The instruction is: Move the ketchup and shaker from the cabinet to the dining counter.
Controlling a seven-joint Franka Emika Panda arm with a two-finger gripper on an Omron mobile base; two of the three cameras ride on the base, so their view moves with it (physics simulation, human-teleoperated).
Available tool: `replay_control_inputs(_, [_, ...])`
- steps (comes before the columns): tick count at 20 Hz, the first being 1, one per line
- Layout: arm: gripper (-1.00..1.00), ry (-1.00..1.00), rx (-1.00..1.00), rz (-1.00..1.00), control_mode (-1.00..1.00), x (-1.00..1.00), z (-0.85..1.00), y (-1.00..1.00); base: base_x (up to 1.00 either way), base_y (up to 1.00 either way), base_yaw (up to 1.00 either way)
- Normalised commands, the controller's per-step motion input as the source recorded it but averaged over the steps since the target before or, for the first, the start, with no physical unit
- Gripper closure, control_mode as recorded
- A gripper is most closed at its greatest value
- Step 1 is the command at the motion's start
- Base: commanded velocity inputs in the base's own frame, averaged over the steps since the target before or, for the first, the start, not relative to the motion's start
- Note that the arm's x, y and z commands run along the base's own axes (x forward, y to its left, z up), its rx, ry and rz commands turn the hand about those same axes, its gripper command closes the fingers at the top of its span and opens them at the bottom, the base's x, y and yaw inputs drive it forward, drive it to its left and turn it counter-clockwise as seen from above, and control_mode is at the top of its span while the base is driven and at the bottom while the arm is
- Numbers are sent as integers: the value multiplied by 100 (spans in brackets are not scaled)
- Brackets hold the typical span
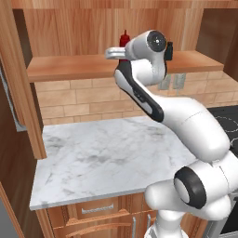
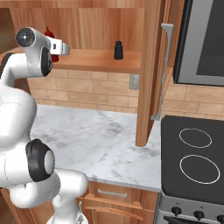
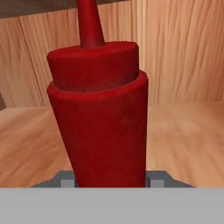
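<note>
While the arm rises from the base, bends at its elbow over the marble desk (image 1: 107,158) and reaches up and forward into the open cabinet (image 1: 93,28), its wrist lies level with the cabinet's wooden shelf (image 1: 69,67). At that height the hand (image 3: 111,180) points horizontally toward the cabinet's back wall, close above the shelf board.

From the hand view, the ketchup (image 3: 98,118) sits directly between the two finger tips (image 3: 65,181), one showing at each side of the bottle's lower body and right against it. The fingers look closed onto the bottle, drawn in to its width, though the contact itself lies at the very bottom of that view.

Seen there, the bottle's long axis runs up and down with a slight lean, its tapered nozzle pointing upward toward the cabinet's top. In the left base view only its red top shows above the wrist, upright, about halfway back on the shelf and near its middle. Whether its base rests on the board cannot be told.

The shaker (image 2: 118,50) stands upright on the same shelf, narrow top upward, nearer the shelf's right end and front edge, well apart from the ketchup.
</note>
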Motion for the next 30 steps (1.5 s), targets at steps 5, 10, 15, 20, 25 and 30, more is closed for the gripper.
replay_control_inputs(5, [100,8,0,5,-100,-72,35,-18,0,0,0])
replay_control_inputs(10, [100,5,0,7,-100,-81,26,-19,0,0,0])
replay_control_inputs(15, [100,0,0,12,-100,-85,1,-14,0,0,0])
replay_control_inputs(20, [100,0,0,7,-100,-77,-14,-10,0,0,0])
replay_control_inputs(25, [100,0,0,2,-100,-63,-10,-9,0,0,0])
replay_control_inputs(30, [100,9,0,0,-100,-41,-7,-12,0,0,0])
